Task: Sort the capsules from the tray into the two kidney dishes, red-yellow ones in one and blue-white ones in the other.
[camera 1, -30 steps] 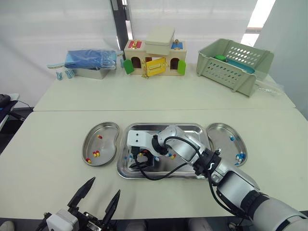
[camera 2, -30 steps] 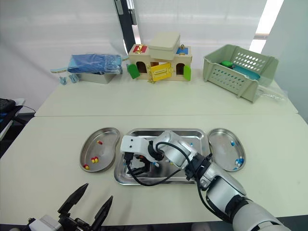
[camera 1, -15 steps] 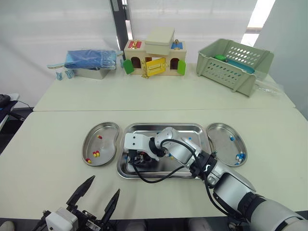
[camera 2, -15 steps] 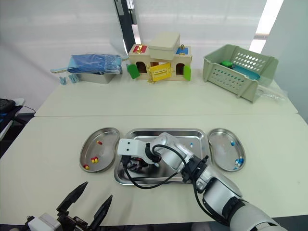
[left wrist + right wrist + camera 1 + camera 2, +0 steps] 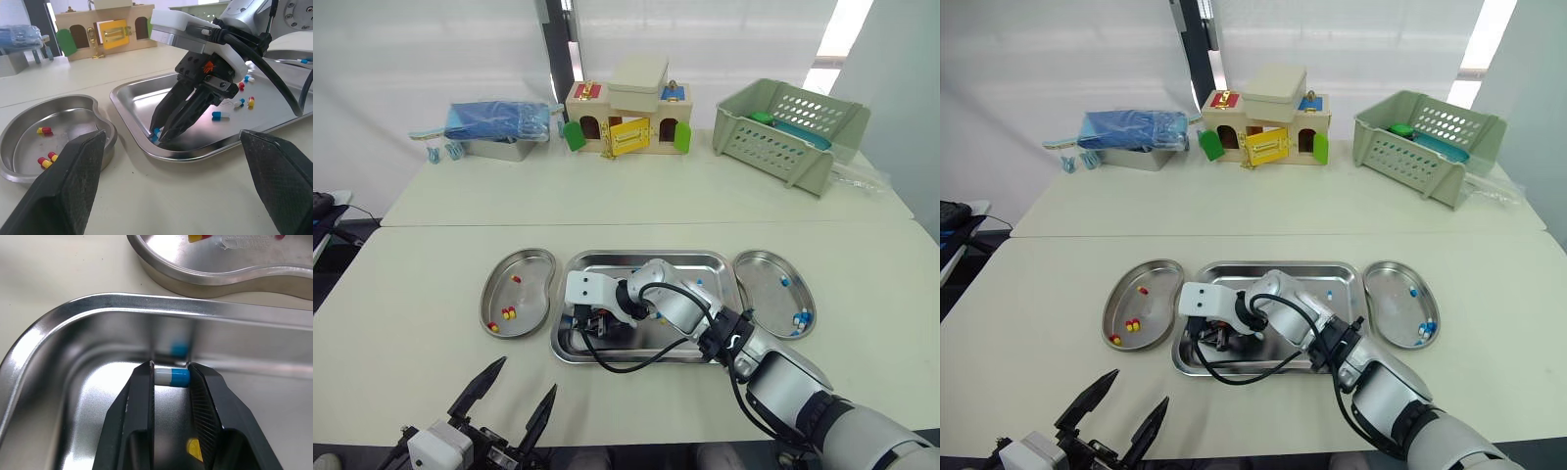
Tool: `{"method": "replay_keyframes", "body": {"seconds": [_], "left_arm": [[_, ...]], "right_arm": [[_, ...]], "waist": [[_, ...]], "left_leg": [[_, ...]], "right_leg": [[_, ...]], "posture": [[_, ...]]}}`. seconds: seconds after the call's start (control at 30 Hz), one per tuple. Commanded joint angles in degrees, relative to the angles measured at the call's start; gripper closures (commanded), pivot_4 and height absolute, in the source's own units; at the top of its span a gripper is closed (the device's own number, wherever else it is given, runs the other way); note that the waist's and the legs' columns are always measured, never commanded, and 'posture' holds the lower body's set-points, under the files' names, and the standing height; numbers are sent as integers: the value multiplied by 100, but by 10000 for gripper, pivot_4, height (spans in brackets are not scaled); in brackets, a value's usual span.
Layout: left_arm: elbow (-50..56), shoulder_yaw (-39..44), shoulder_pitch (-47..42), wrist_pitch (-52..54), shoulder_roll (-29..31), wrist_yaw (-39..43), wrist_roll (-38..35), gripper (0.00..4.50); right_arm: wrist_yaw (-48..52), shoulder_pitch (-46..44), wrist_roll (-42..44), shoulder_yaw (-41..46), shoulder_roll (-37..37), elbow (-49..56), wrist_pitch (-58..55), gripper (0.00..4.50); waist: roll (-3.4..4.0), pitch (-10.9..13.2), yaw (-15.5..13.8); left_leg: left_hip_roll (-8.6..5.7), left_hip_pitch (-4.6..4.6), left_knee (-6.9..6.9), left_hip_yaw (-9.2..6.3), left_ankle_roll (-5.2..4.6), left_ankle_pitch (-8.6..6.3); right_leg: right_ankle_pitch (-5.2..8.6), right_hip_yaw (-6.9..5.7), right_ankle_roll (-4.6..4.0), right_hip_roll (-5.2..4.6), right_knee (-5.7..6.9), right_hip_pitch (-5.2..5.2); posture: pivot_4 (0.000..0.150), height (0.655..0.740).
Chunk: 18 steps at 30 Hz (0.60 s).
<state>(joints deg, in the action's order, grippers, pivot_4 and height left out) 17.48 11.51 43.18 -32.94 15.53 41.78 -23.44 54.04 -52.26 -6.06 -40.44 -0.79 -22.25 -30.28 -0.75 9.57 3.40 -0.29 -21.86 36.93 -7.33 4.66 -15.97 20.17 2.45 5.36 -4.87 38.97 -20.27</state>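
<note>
At tray corner, right gripper pinching capsule

Right arm down in the tray
Its fingers sit at the tray's near-left corner; red-yellow capsules lie in the left dish, blue-white ones in the right dish.
</note>
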Motion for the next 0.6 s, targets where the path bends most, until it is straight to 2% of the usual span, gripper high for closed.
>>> {"method": "replay_keyframes", "body": {"seconds": [0.03,0.23,0.37,0.47,0.6], "left_arm": [[112,-20,28,-57,44,-27,11,0],[92,-35,-7,-77,69,12,5,0],[189,-195,-2,-185,222,267,-5,0],[261,-446,-15,-308,436,621,-65,0],[280,-742,-107,-443,653,961,-191,0]], "right_arm": [[53,61,-46,19,78,-8,12,37328],[217,96,221,305,-30,356,-58,37328],[733,386,925,1022,-540,1506,-114,37328],[1083,929,1593,1878,-1426,2605,-441,37328],[1419,1667,2151,2793,-2681,3481,-606,37328]], "waist": [[0,0,0],[0,0,-4],[2,2,-31],[0,1,-75],[0,2,-150]], "left_leg": [[0,0,0,0,0,0],[0,-1,0,0,0,0],[0,-7,1,-1,0,0],[-1,-11,1,-2,0,0],[-5,-15,2,-1,0,-1]], "right_leg": [[0,0,0,0,0,0],[0,0,0,0,0,1],[0,-1,0,0,-1,4],[0,-2,0,-1,-4,12],[0,-6,0,-7,-15,24]], "posture": [[1500,7400],[1500,7400],[1500,7400],[1500,7400],[1500,7400]]}}
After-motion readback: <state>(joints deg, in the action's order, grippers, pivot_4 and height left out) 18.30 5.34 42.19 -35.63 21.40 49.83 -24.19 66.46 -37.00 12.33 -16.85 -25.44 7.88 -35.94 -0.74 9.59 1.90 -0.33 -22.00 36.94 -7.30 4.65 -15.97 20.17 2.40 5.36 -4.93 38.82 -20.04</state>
